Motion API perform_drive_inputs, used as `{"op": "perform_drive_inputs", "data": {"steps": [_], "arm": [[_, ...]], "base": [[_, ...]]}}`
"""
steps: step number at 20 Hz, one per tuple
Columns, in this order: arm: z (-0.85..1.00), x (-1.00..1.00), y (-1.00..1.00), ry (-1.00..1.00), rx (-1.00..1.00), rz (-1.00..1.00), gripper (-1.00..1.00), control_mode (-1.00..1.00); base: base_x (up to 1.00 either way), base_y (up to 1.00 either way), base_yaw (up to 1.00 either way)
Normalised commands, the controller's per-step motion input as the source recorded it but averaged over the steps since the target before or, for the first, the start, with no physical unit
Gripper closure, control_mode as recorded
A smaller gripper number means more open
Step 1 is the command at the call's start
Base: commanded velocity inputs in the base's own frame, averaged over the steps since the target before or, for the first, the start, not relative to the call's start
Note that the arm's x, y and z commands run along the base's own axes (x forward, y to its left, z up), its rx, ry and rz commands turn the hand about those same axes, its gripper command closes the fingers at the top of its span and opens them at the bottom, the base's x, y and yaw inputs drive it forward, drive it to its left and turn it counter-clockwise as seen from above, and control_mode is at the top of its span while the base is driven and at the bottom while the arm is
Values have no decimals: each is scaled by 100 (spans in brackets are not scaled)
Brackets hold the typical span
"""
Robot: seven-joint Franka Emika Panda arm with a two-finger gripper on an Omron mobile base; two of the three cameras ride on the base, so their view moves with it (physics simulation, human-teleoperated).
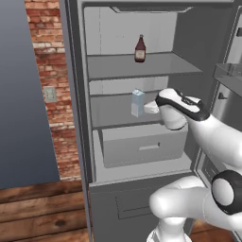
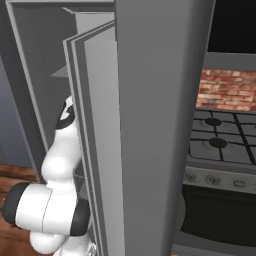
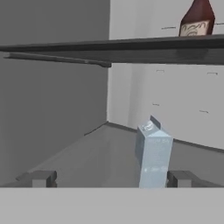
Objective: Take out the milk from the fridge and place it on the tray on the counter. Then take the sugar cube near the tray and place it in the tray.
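The fridge (image 1: 85, 118) stands open. On its middle shelf the milk (image 1: 137, 103) is upright, a small pale blue-and-white carton. My gripper (image 1: 147, 108) reaches in from the right, just beside the carton. In the hand view the milk (image 3: 153, 155) stands slightly ahead of the open gripper (image 3: 109, 179), right of centre and close to the right fingertip (image 3: 179, 178). Nothing is between the fingers. The tray, the counter and the sugar cube are out of view.
A dark brown bottle (image 1: 140, 49) stands on the upper shelf, above the milk. A pale drawer (image 1: 142, 144) sits below the middle shelf. The open fridge door (image 2: 160, 125) rises on my right, with a stove (image 2: 220, 140) beyond it. A brick wall (image 1: 49, 71) lies to the left.
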Motion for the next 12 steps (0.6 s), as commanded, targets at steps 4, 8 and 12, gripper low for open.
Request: {"op": "perform_drive_inputs", "data": {"steps": [4, 8, 12], "arm": [[0, 13, -19, 0, 5, 3, -100, -100], [0, 14, -13, 0, 3, 3, -100, -100], [-4, 11, -6, 0, 1, 3, -100, -100]], "base": [[0, 0, 0], [0, 0, 0], [0, 0, 0]]}}
